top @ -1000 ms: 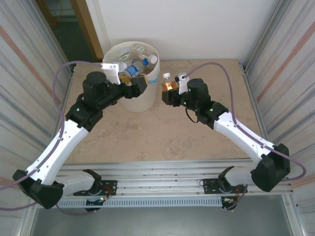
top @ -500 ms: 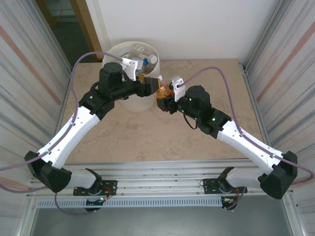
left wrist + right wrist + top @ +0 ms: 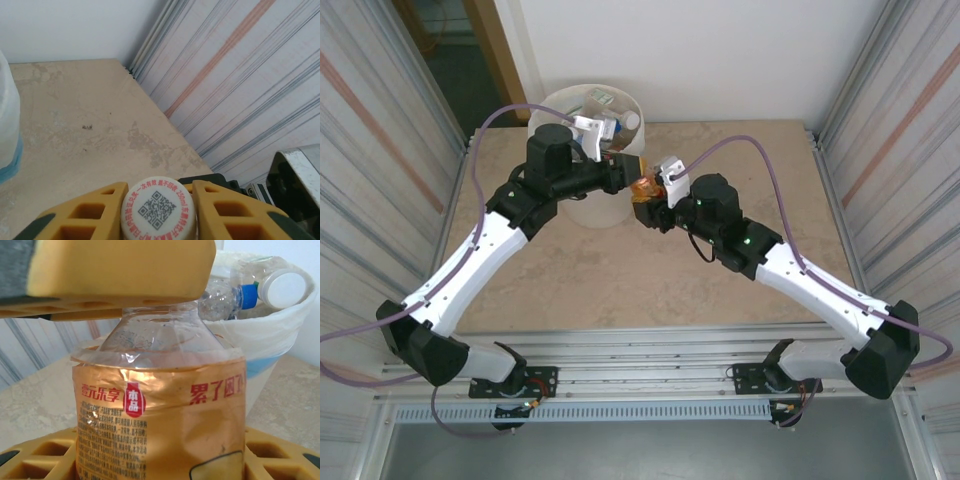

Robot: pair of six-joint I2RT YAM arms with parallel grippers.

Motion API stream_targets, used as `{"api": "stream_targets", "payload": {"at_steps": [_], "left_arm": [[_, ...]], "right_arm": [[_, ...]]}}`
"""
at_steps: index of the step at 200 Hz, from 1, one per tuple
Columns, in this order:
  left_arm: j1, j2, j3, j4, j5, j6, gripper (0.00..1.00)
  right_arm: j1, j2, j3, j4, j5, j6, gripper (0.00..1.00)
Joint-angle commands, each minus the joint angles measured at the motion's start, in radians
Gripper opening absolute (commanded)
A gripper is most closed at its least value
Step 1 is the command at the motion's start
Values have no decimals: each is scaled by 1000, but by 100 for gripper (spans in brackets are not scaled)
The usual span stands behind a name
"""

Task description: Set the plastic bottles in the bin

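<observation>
A clear plastic bottle (image 3: pixel 160 425) with a gold-orange label stands between my two grippers, just right of the bin (image 3: pixel 592 208). My right gripper (image 3: pixel 160 460) is shut on its labelled body. My left gripper (image 3: pixel 160 202) is shut on its white cap (image 3: pixel 160 210), one yellow finger (image 3: pixel 95 212) pressing on each side. From above, the bottle (image 3: pixel 644 189) shows with the left gripper (image 3: pixel 628 176) and right gripper (image 3: pixel 652 205) meeting at it. The cream-white bin (image 3: pixel 265 340), lined with a pale bag, holds several bottles (image 3: pixel 282 286).
Striped walls stand along both sides of the table (image 3: pixel 620 270). The bin's side with its blue band (image 3: pixel 7 130) is at the left edge of the left wrist view. Bare tabletop lies in front of the arms.
My left gripper swung right from over the bin and shut on the bottle's cap. My right gripper carried the bottle left, closer to the bin.
</observation>
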Motion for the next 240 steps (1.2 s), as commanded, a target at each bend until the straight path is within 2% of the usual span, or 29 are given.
{"api": "stream_targets", "payload": {"at_steps": [1,30,43,72,103,132,191,240], "left_arm": [[-3,-14,-7,17,-22,21,15],[-2,-36,19,-16,-88,67,3],[-3,-44,36,-32,-106,91,0],[1,-42,137,-122,-200,186,0],[24,-19,288,-204,-378,318,0],[47,26,398,-197,-573,461,0],[116,96,320,210,-762,680,0],[153,140,211,418,-849,696,0]], "right_arm": [[10,6,52,44,17,-18,54],[10,1,55,43,34,-11,64],[10,-4,56,41,36,-8,76],[10,-28,53,30,56,8,100],[9,-79,25,15,119,36,98],[7,-126,-1,-17,186,66,98],[-7,-177,-53,-54,204,87,98],[-27,-191,-79,-58,190,100,98]]}}
